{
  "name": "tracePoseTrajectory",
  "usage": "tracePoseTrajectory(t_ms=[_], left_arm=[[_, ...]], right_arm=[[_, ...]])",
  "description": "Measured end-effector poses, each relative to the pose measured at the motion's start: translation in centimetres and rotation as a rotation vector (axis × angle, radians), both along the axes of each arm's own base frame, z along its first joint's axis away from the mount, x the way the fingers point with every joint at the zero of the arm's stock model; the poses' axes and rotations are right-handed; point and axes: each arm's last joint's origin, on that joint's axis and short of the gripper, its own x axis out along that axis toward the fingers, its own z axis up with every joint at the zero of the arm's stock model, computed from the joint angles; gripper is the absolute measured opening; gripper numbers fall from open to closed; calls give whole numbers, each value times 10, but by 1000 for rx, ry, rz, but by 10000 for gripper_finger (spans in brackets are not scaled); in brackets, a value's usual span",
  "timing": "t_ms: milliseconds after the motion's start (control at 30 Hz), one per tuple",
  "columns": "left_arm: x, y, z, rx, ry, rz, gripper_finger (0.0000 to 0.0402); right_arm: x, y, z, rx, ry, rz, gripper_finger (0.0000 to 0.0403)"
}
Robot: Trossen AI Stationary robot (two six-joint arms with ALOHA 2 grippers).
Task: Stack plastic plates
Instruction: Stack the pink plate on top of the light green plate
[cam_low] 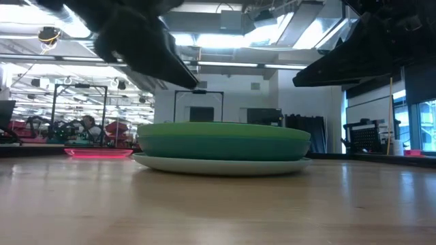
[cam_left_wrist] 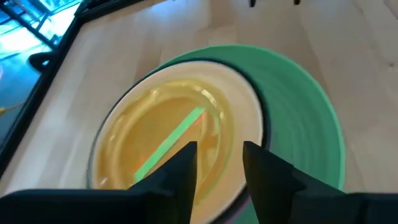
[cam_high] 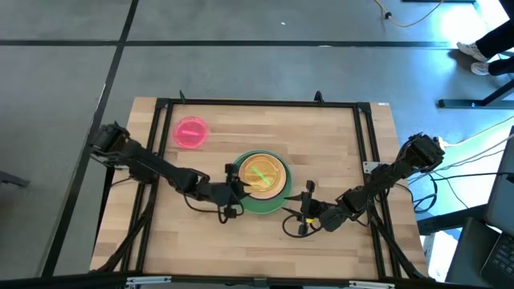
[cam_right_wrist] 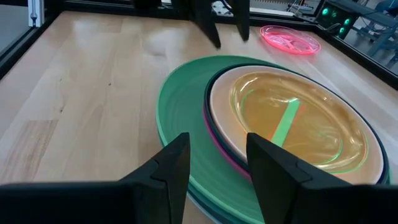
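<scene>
So, going from the left of the overhead view: the small translucent red-pink round plastic plate (cam_high: 191,132) sits alone on the wooden worktop (cam_high: 337,144), toward the far left part, well apart from everything else. Nothing is touching it.

Next over is the left tool (cam_high: 234,189), which hangs right at the left edge of the stack. Its two dark fingers (cam_left_wrist: 186,168) are parted a little with only a narrow gap, and there's nothing between them. From its own wrist camera the fingertips sit just over the near rim of the top plate.

In the middle is the stack of round plastic plates (cam_high: 263,183). A pale grey-blue large plate (cam_low: 225,165) is on the bottom, with a teal one (cam_low: 225,148) and a light green one (cam_right_wrist: 180,112) above it. Then a dark navy rim (cam_right_wrist: 206,106), a thin magenta edge (cam_right_wrist: 227,160), and a peach plate (cam_right_wrist: 224,106). A translucent orange small plate (cam_right_wrist: 292,124) rests on top. A lime-green streak shows through the orange one, and I can't tell what it is.

The right tool (cam_high: 308,210) is just beside the stack's near-right edge. Its fingers (cam_right_wrist: 177,165) are spread moderately and it's holding nothing, with the stack's green rim showing through the gap.
</scene>
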Motion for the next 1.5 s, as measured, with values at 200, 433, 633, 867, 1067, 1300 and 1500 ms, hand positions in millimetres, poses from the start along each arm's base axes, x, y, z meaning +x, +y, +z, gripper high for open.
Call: tracePoseTrajectory(t_ms=[200,433,633,867,1067,1300,1500], left_arm=[[-23,5,16,3,59,70,111],[-52,28,21,-25,219,241,95],[-69,49,18,-36,352,399,87],[-76,81,0,-34,437,502,82],[-90,108,-20,-24,522,612,82],[-101,138,-29,-100,546,772,82],[-102,157,-30,-215,528,807,82]], right_arm=[[0,0,0,1,0,0,150],[0,0,0,1,-1,0,150],[0,0,0,1,-1,0,150],[1,-1,0,2,-1,-5,150],[3,-4,0,2,-2,-19,150],[3,-5,0,2,-1,-19,150],[3,-5,0,1,-1,-19,150]])
